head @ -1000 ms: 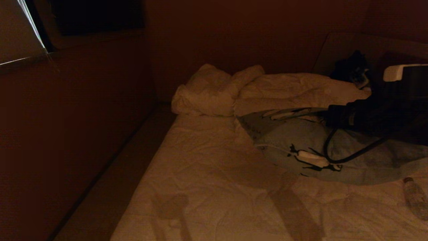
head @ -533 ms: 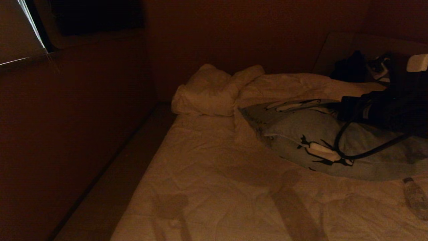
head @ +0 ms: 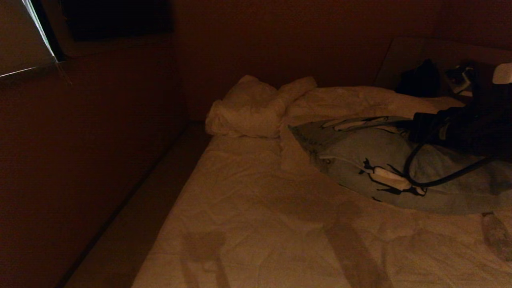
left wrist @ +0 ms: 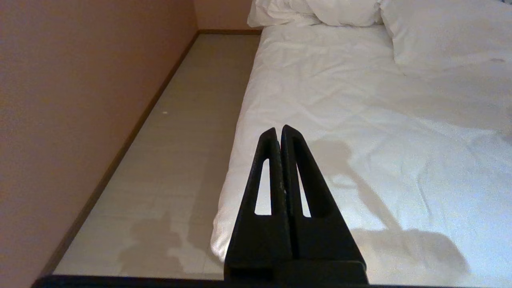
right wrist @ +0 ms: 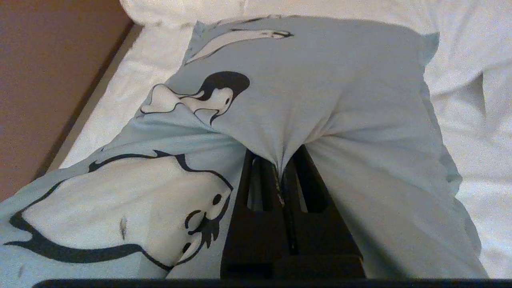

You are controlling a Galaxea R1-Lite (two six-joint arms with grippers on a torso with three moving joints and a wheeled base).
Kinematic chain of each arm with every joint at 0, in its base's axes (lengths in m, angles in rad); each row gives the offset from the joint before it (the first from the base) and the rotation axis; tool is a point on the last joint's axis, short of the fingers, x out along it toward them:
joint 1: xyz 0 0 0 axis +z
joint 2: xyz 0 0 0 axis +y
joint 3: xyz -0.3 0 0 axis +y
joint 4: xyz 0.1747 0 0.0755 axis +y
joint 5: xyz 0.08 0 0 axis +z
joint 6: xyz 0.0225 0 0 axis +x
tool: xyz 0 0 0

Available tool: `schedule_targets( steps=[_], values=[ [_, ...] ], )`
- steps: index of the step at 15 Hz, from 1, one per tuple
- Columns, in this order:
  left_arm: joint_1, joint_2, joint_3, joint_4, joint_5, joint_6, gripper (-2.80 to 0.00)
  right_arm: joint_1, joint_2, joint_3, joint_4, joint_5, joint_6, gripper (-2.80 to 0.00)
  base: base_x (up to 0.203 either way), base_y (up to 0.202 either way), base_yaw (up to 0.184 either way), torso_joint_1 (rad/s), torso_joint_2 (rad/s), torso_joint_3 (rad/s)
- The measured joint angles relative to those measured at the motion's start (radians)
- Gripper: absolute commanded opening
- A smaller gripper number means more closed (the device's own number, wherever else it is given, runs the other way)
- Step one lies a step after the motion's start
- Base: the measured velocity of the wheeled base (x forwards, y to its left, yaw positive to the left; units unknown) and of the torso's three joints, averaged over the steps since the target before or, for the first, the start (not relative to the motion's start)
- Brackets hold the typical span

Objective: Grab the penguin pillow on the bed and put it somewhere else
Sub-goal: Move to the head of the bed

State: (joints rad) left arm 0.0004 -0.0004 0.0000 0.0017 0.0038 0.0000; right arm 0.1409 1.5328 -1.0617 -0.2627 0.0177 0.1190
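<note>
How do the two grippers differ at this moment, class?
The right gripper pinches a fold of the penguin pillow; the left gripper holds nothing. The right gripper works over the middle of the bed, by the pillow; the left gripper hangs idle at the bed's edge, beside the floor. Both have dark jaws pressed together.
</note>
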Motion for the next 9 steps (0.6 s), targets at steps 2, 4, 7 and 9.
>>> schedule_targets(
  steps=[2, 4, 7, 9],
  values=[
    [0.0, 0.0, 0.0, 0.0, 0.0, 0.0, -2.8, 0.0, 0.0, 0.001, 0.0, 0.0, 0.0, -2.8, -0.19, 0.0, -0.001, -0.002, 0.0, 0.003],
    [0.0, 0.0, 0.0, 0.0, 0.0, 0.0, -2.8, 0.0, -0.001, 0.001, 0.001, 0.002, 0.0, -2.8, -0.063, 0.0, 0.001, -0.01, 0.0, 0.003],
    [0.0, 0.0, 0.0, 0.0, 0.0, 0.0, -2.8, 0.0, -0.001, 0.001, 0.0, 0.002, 0.0, -2.8, 0.0, 0.0, 0.0, 0.0, 0.0, 0.0],
    [0.0, 0.0, 0.0, 0.0, 0.0, 0.001, -2.8, -0.001, -0.001, 0.0, -0.001, 0.001, 0.0, -2.8, 0.0, 0.0, 0.0, 0.0, 0.0, 0.0]
  ],
)
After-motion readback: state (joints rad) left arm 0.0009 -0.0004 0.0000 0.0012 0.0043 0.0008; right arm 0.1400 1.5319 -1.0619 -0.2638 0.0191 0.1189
